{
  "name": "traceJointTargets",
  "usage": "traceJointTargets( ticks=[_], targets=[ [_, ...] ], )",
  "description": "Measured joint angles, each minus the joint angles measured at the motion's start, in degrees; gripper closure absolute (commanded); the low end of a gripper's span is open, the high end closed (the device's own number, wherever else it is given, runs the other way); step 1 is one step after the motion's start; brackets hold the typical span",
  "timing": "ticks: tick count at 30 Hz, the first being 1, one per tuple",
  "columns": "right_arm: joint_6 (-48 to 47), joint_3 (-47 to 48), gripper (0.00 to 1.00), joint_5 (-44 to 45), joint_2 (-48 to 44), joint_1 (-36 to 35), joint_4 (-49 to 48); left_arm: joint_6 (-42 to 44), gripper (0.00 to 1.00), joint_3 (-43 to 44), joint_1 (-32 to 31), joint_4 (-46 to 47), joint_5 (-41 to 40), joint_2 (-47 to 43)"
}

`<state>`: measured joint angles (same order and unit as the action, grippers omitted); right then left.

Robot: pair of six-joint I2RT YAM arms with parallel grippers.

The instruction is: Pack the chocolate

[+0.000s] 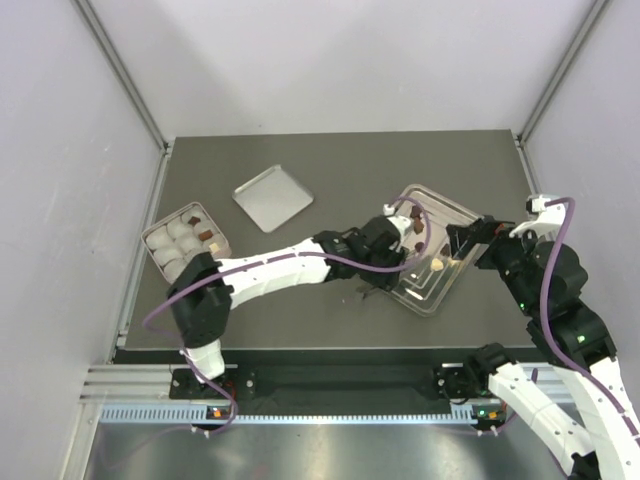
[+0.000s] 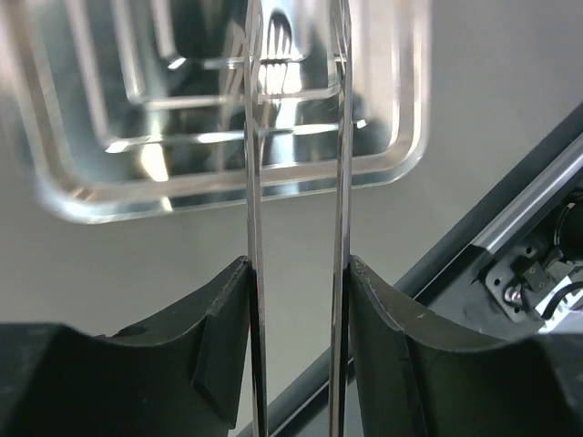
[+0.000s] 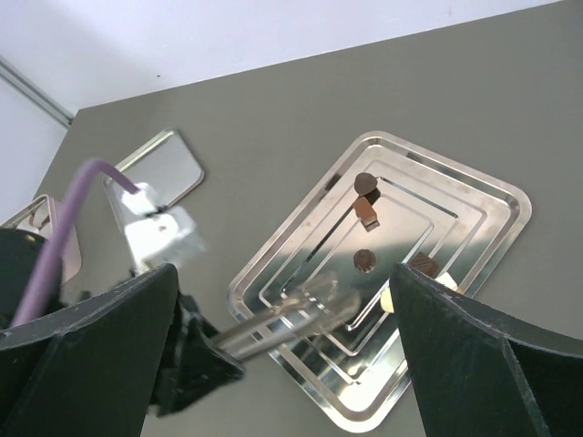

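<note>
Grey table [image 1: 380, 170] | L jaws apart over steel tray [image 3: 455, 209] | choc [image 3: 364, 260] inside

Box [image 1: 187, 238]: left side of the table [image 1: 350, 160], close to its left edge
Lid [image 1: 272, 197]: behind and right of the box, apart from it
Tray [image 1: 445, 200]: right side of the table
Chocolate [image 3: 364, 260]: several pieces in the tray, a few in the box's right side
Left gripper [image 2: 296, 36]: over the tray's left part
Right gripper [image 3: 284, 282]: by the tray's right rim
</note>
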<state>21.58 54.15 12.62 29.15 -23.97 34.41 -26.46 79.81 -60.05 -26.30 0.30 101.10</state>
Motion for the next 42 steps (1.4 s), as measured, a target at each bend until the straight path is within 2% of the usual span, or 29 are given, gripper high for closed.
traceJointTargets(
  ticks=[7, 15, 42],
  targets=[
    [-0.59, 0.00, 0.00, 0.46, 0.00, 0.00, 0.00, 1.18, 0.50, 6.12, -3.02, 1.42, -1.22, 6.16],
    [-1.25, 0.00, 0.00, 1.64, -0.13, 0.00, 0.02, 1.38, 0.49, 7.74, -2.93, 2.38, -1.66, 10.56],
    [-1.64, 0.00, 0.00, 3.13, -0.22, 0.00, 1.01, 2.64, 0.52, 8.50, -3.41, 3.72, -1.16, 14.19]
  ],
)
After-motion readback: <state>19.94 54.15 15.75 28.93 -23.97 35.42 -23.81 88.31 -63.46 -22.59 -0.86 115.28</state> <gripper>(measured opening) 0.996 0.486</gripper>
